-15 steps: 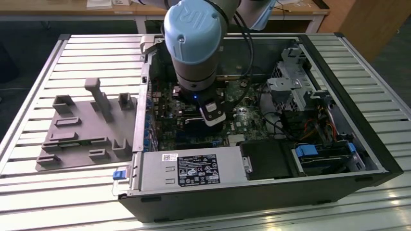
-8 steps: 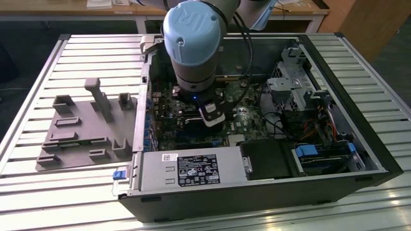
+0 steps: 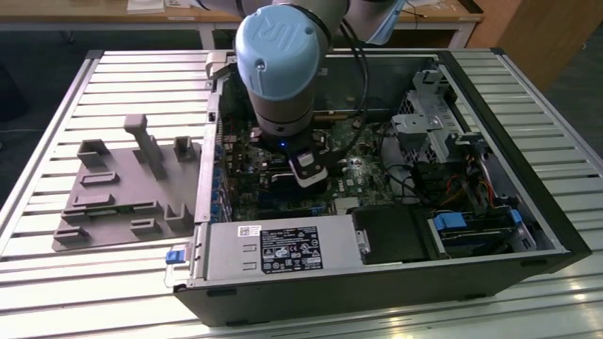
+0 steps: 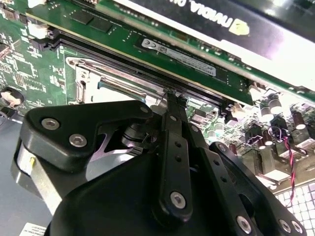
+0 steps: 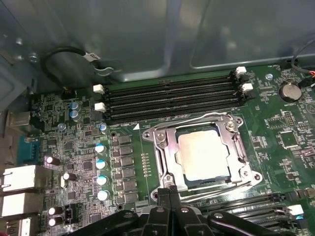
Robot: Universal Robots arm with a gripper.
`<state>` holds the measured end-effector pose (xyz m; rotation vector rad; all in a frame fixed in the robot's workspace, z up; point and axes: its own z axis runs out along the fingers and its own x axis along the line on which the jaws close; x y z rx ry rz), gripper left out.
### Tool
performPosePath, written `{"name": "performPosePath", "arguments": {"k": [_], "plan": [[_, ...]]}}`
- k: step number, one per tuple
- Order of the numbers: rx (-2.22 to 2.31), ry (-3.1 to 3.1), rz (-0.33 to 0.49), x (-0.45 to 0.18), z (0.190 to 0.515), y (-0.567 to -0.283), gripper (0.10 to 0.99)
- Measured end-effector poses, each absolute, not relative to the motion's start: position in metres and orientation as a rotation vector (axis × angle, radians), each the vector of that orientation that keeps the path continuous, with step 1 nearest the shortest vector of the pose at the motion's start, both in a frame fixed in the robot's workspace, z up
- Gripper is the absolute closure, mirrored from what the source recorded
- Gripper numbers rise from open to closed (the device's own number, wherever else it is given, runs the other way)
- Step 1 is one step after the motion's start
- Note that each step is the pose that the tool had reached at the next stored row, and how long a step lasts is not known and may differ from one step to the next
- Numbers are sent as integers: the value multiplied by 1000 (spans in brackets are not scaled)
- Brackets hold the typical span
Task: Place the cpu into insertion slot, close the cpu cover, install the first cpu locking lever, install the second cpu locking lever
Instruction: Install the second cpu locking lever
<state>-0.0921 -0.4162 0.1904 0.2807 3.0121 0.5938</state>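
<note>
A Universal Robots arm (image 3: 282,70) reaches down into an open computer case (image 3: 377,282) lying on its side on a slatted metal bench (image 3: 94,92), its black gripper (image 5: 170,189) poised over the green motherboard (image 5: 123,147).

In the first wrist view, the cpu (image 5: 204,155), a flat square chip with a silvery-grey top, sits seated in the insertion slot (image 5: 162,169), showing through the window of the cpu cover (image 5: 160,140), the thin silver frame lying down flat around it. The gripper's two fingers are brought together into a narrow point with no gap visible between them, and nothing is seen between them; the tip stands just beside the edge of the socket frame nearest the gripper, and whether it touches the metal cannot be told. Four long black memory slots (image 5: 170,98) run along the far side of the socket, and a row of blue-topped capacitors (image 5: 101,172) stands near its other side.

In the second wrist view, the clenched fingers (image 4: 172,128) meet at the rim of the metal socket frame, beside a long green card (image 4: 172,49) standing on edge.

In the exterior view, a grey moulded fixture (image 3: 123,191) with upright posts rests on the bench just beside the case, toward the exterior view's left, and a silver power supply (image 3: 278,251) fills the case's near corner.
</note>
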Motion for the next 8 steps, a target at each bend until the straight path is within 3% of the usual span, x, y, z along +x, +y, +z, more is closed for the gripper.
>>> {"name": "performPosePath", "arguments": {"k": [8], "plan": [[281,3011,604,-93,188,-416,984]]}}
